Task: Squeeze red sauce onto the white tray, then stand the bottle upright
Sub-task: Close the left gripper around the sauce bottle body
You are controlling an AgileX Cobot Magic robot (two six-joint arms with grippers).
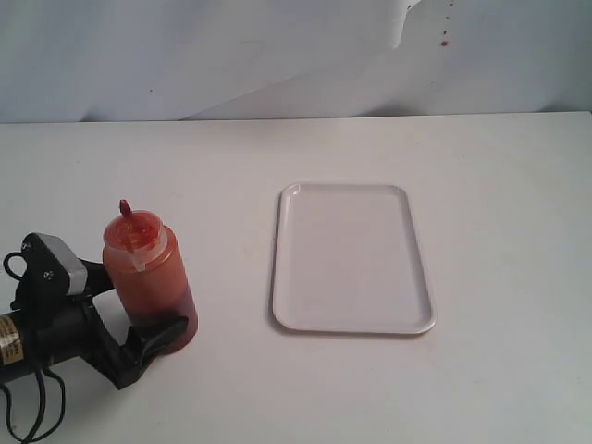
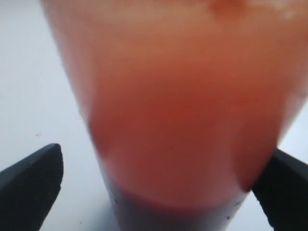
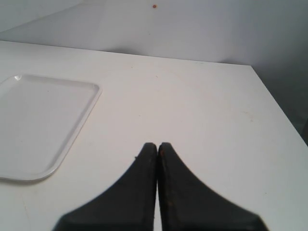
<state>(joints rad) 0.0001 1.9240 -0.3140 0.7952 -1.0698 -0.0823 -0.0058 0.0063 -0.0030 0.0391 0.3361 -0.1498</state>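
**Item 1, the bottle** point(image 1: 148, 277): stands upright on the desk point(image 1: 481, 185) toward its front left corner, nozzle point(image 1: 125, 209) pointing up. The red sauce point(image 1: 155, 301) shows dark red-orange through the plastic. The left wrist view gives only a blurred close-up of the body; the exterior view alone shows the whole outline.

**Item 2, the left gripper** point(image 1: 139, 310): black, and reaches in from the desk's left edge. Its 2 fingers straddle the bottle's lower part.
- The exterior view shows only the near finger, curled against the base; the far one is hidden behind the bottle.
- The left wrist view shows both. 1 finger point(image 2: 33, 178) stands clear of the bottle with white desk between them. The other finger point(image 2: 284, 185) meets the bottle's blurred outline.
- The jaws are parted wider than the bottle and are not clamped on it.

**Item 3, the white tray** point(image 1: 353, 189): lies flat mid-desk, slightly right of centre and well apart from the bottle. Its long sides run front to back. Its surface reads plain white in the exterior and right wrist views.

**Item 4, the right gripper** point(image 3: 158, 147): seen in the right wrist view only. Its 2 black fingers are pressed together with nothing between them. It sits over bare desk between the tray and the desk's right edge.

**Item 5, wall** point(image 1: 277, 46): carries a small red speck point(image 1: 444, 43), visible in the exterior and right wrist views.
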